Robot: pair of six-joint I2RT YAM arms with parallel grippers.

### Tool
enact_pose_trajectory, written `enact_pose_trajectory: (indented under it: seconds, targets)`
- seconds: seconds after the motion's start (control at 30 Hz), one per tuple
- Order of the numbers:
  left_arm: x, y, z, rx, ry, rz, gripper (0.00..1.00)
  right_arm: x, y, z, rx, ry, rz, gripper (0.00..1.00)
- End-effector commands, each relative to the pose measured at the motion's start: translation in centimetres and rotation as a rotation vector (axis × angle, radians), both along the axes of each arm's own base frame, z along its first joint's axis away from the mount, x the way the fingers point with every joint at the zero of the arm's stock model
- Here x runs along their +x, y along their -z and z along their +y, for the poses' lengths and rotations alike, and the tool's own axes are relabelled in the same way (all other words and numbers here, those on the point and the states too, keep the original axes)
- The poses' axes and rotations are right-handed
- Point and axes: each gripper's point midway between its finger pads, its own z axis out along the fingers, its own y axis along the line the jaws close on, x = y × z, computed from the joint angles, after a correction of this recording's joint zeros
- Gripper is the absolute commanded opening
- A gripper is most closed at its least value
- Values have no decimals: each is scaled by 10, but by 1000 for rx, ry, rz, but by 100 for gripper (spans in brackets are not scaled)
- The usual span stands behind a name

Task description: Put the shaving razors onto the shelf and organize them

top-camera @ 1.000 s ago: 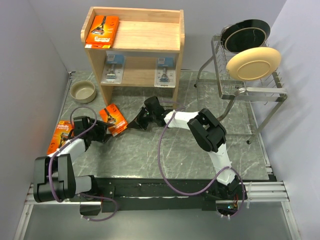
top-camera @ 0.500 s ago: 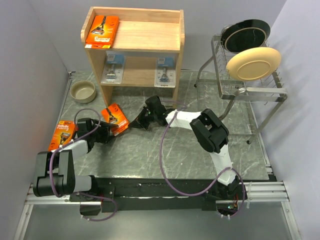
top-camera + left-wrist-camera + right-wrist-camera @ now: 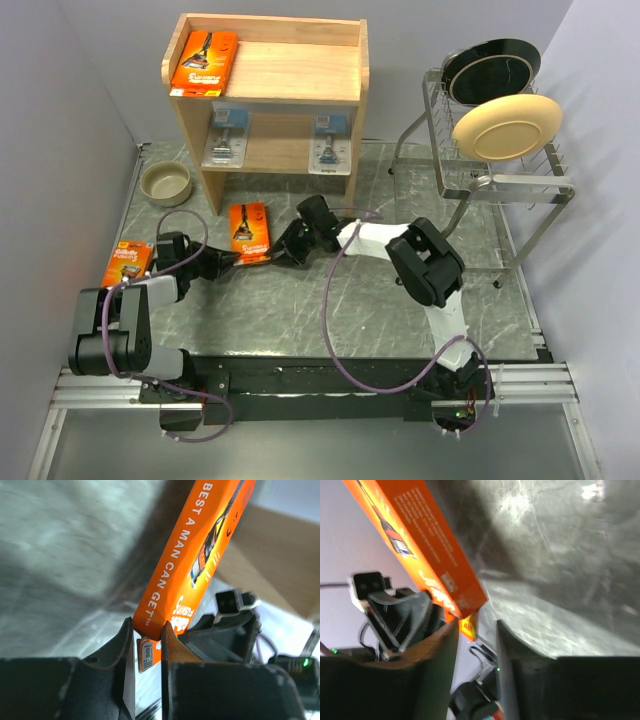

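Nearest, by the left edge of the table (image 3: 300, 310), a loose orange pack (image 3: 128, 264) lay flat. Just beyond it, the left fingers (image 3: 224, 262) were clenched on a lower corner of the held orange pack (image 3: 250, 232), which faced up toward the overhead camera in front of the shelf (image 3: 300, 75). The right fingers (image 3: 284, 250) stood spread on either side of that pack's other lower corner, not pinching it. Farther back, a bowl (image 3: 165, 182) sat left of the shelf. Two blister packs (image 3: 228, 135) stood on its lower board, and a third orange pack (image 3: 205, 60) lay at the left end of the top tray. A dish rack (image 3: 520, 183) stood to the right.
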Motion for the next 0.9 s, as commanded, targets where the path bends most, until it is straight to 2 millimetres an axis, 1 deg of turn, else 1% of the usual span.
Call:
enact_pose_trajectory:
  seconds: [0.0, 0.03, 0.07, 0.1, 0.13, 0.17, 0.23, 0.27, 0.3, 0.33, 0.37, 0.4, 0.47, 0.5, 0.53, 0.6, 0.63, 0.67, 0.7, 0.73, 0.77, 0.8, 0.83, 0.87]
  targets:
    - [8, -52, -7, 37, 165, -220, 5, 32, -75, -36, 59, 7, -218, 57]
    - [-3, -57, -14, 3, 236, -232, 5, 46, -81, -56, 38, 3, -275, 61]
    - [-8, -61, -14, 5, 275, -269, 6, 54, -88, -68, 31, -2, -315, 66]
    - [-14, -67, -18, -19, 321, -299, 7, 57, -100, -80, 10, -40, -394, 67]
    - [-18, -71, -19, -24, 355, -327, 7, 67, -105, -98, 2, -41, -423, 68]
    - [-25, -80, -22, -51, 401, -356, 7, 68, -106, -107, -14, -53, -442, 68]
    - [-29, -89, -24, -38, 467, -404, 8, 63, -103, -128, -70, -102, -458, 68]
    - [-36, -99, -29, -71, 531, -407, 9, 61, -99, -137, -80, -116, -452, 68]
    - [-38, -102, -30, -68, 563, -416, 9, 53, -92, -146, -101, -133, -439, 68]
    - [-38, -111, -30, -33, 612, -460, 10, 49, -89, -151, -107, -138, -441, 68]
    - [-47, -111, -32, -54, 634, -425, 10, 47, -87, -158, -117, -134, -443, 68]
    - [-52, -114, -33, -54, 660, -431, 11, 40, -82, -165, -137, -136, -441, 68]
    - [-56, -123, -33, -9, 700, -480, 11, 37, -81, -171, -155, -112, -449, 68]
    - [-65, -126, -36, -33, 719, -469, 11, 39, -79, -176, -155, -81, -445, 68]
    - [-67, -133, -36, -18, 737, -500, 11, 42, -81, -178, -153, -68, -454, 68]
    - [-76, -147, -38, -4, 754, -537, 11, 48, -87, -178, -147, -71, -490, 68]
    - [-78, -156, -38, 12, 759, -568, 11, 48, -88, -177, -146, -77, -499, 68]
    - [-83, -169, -40, 38, 766, -618, 11, 49, -86, -177, -146, -84, -496, 68]
    - [-85, -180, -40, 57, 766, -656, 11, 49, -85, -177, -149, -89, -496, 68]
    - [-85, -194, -41, 61, 752, -680, 11, 50, -84, -176, -152, -94, -495, 68]
    - [-90, -210, -42, 85, 745, -731, 11, 51, -84, -175, -155, -99, -502, 68]
    - [-90, -222, -42, 101, 734, -764, 11, 51, -83, -175, -161, -107, -504, 68]
    - [-88, -243, -41, 140, 721, -803, 12, 51, -83, -175, -166, -108, -507, 68]
    - [-85, -252, -40, 163, 719, -820, 11, 51, -83, -175, -165, -109, -509, 68]
